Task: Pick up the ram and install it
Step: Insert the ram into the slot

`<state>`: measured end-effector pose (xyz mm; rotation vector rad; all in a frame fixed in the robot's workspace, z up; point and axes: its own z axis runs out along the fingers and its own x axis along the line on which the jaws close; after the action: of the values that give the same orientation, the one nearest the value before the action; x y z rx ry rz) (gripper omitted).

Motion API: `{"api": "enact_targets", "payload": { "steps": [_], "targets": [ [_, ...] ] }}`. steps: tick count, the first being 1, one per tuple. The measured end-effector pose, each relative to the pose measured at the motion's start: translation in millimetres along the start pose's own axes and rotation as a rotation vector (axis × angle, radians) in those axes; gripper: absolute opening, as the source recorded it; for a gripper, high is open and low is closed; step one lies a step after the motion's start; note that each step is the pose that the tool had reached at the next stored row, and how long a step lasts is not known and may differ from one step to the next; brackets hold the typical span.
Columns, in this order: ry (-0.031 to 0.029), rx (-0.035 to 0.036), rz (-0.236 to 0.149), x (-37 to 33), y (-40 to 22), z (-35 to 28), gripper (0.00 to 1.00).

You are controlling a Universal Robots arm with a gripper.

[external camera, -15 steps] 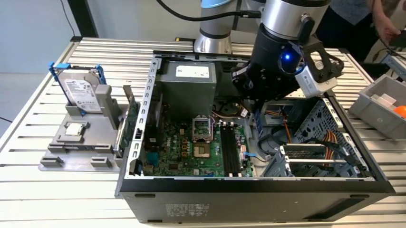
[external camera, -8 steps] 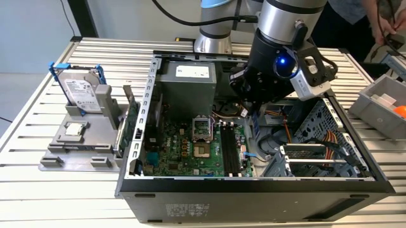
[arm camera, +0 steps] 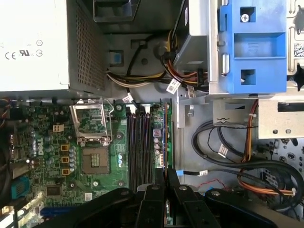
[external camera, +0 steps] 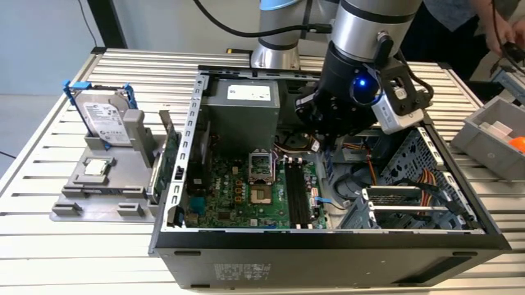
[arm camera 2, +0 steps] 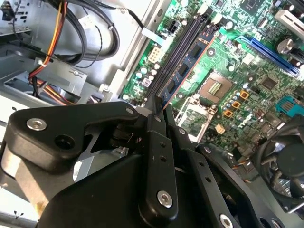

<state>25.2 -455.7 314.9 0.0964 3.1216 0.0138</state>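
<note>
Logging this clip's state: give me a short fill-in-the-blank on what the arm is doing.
The gripper is shut on the ___. It holds this lined up with the motherboard's long black ___. In the exterior view, the hard drive stands outside the case, on that view's ___.
Missing: ram; slots; left.

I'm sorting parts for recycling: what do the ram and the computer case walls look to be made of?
The ram: bluish-green circuit board with small black chips, likely fibreglass laminate, matte; held edge-on in the pincer over the motherboard slots. The computer case: thin sheet metal, bare grey and dull, with punched holes and folded edges.
</note>
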Motion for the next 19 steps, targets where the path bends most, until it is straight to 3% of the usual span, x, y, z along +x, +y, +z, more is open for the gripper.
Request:
{"api": "enact_targets", "payload": {
  "steps": [7, 15, 19],
  "targets": [
    [0.0000, -0.0005, 0.000, 3.0, -0.3, 10.2, 0.00],
    [0.0004, -0.0007, 0.000, 4.4, -0.4, 12.6, 0.00],
    [-0.0007, -0.0002, 0.000, 4.5, -0.4, 17.3, 0.00]
  ]
}}
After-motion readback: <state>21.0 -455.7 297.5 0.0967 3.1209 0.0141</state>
